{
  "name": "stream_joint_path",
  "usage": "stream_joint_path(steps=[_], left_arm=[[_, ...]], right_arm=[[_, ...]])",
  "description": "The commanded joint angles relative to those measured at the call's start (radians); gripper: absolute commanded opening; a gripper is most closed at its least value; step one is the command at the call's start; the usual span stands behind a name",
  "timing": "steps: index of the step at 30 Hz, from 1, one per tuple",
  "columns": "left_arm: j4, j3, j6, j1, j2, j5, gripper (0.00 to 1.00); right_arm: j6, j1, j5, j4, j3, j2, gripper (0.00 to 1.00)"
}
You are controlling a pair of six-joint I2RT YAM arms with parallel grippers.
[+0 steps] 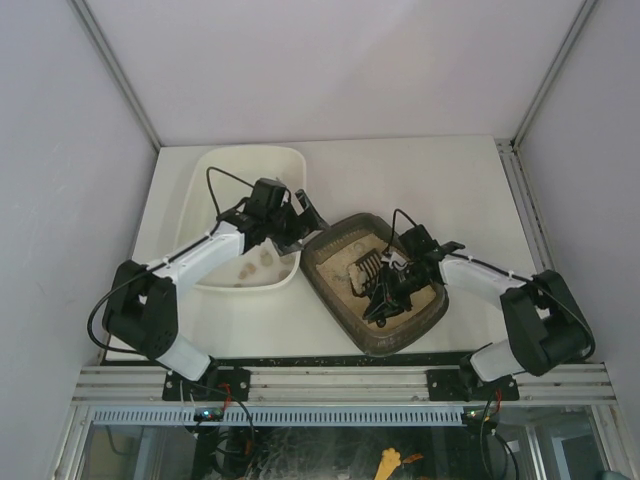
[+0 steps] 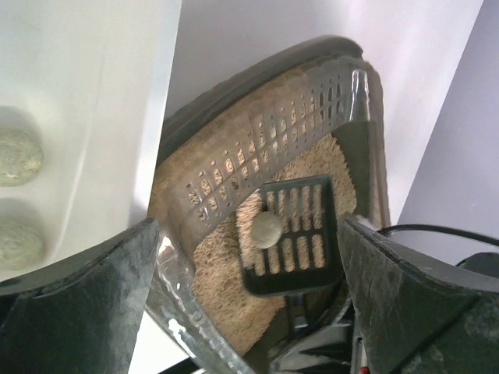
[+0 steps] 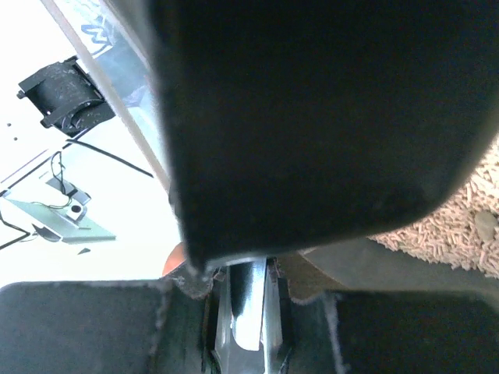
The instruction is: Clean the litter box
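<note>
Nearest, on the worktop [image 1: 420, 180], stands the litter box [image 1: 400, 335], a little to the right of middle, with beige litter [image 2: 226, 288] inside. The right end effector [image 3: 245, 327] reaches into it and is pressed together on the handle of a black slotted scoop [image 2: 295, 234]. On the scoop lies one round greenish clump [image 2: 265, 230]. The left end effector [image 1: 303, 225] is at the far left corner of the box, fingers spread wide, the box rim beyond them. Beyond, to the left, touching the box, is a white tub [image 1: 215, 170] with some clumps [image 2: 15, 156] on its bottom.
</note>
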Motion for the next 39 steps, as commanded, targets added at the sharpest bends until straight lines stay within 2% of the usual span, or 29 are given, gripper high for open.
stream_joint_path(steps=[1, 8, 12, 17, 21, 24, 28, 34, 37, 39], left_arm=[[-0.064, 0.106, 0.188, 0.013, -0.050, 0.005, 1.00], [-0.219, 0.286, 0.420, 0.043, -0.088, -0.028, 1.00], [-0.227, 0.316, 0.493, 0.061, -0.128, -0.054, 1.00], [-0.228, 0.335, 0.647, 0.076, -0.181, -0.120, 1.00], [-0.313, 0.404, 0.747, 0.094, -0.180, -0.155, 1.00], [-0.368, 0.433, 0.753, 0.117, -0.190, -0.175, 1.00], [-0.413, 0.430, 0.751, 0.145, -0.218, -0.205, 1.00], [-0.483, 0.426, 0.739, 0.182, -0.233, -0.209, 1.00], [-0.490, 0.407, 0.739, 0.194, -0.251, -0.215, 1.00], [-0.490, 0.396, 0.740, 0.204, -0.258, -0.209, 1.00]], right_arm=[[-0.033, -0.017, 0.032, -0.017, -0.012, -0.105, 0.00], [-0.001, -0.012, 0.089, 0.147, -0.127, -0.320, 0.00], [-0.004, -0.010, 0.125, 0.252, -0.197, -0.461, 0.00], [0.010, 0.001, 0.098, 0.436, -0.320, -0.611, 0.00], [0.088, -0.040, 0.027, 0.619, -0.404, -0.686, 0.00], [0.191, -0.089, 0.000, 0.779, -0.482, -0.731, 0.00], [0.122, -0.003, 0.012, 0.700, -0.465, -0.728, 0.00], [0.291, -0.170, -0.046, 0.887, -0.589, -0.803, 0.00], [0.282, -0.105, -0.036, 0.875, -0.592, -0.762, 0.00], [0.322, -0.103, -0.059, 0.935, -0.609, -0.753, 0.00]])
